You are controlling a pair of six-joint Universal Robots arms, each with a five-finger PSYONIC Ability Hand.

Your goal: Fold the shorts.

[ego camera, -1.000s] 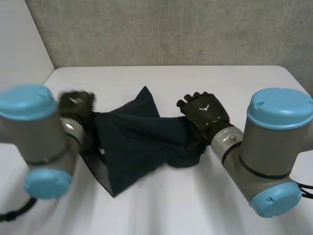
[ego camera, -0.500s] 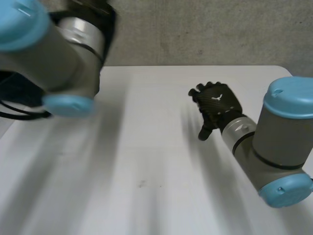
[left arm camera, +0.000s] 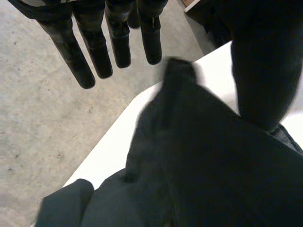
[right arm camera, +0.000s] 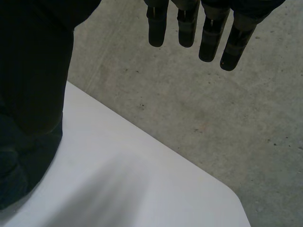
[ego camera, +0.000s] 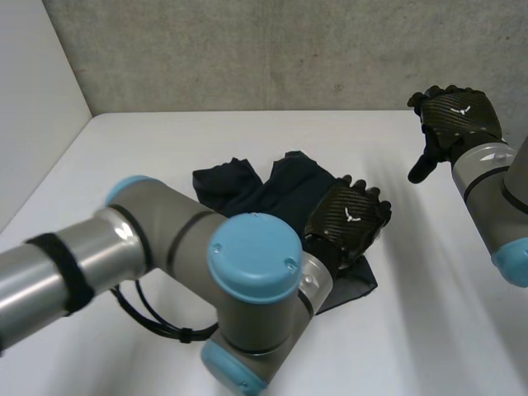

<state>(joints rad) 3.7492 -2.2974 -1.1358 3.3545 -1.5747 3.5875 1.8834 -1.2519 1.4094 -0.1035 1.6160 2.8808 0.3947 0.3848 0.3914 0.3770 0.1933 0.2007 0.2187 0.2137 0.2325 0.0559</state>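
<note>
Shorts (ego camera: 247,186) bunched on the tabletop (ego camera: 157,148).
My left hand (ego camera: 346,221), fingers straight, covers part of the shorts; I can't tell if it touches. Right hand (ego camera: 456,117), fingers straight, well apart from them.

Soft, even, diffuse indoor light.

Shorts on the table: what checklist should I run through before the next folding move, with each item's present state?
1. The shorts rest on the table: ok.
2. The cloth lies flat and smooth: not ok, it is bunched and lumpy.
3. The left hand is over the shorts with straight fingers, gripping nothing: ok.
4. The left hand touches the cloth: cannot tell.
5. The right hand is open, raised off to the side and clear of the cloth: ok.
</note>
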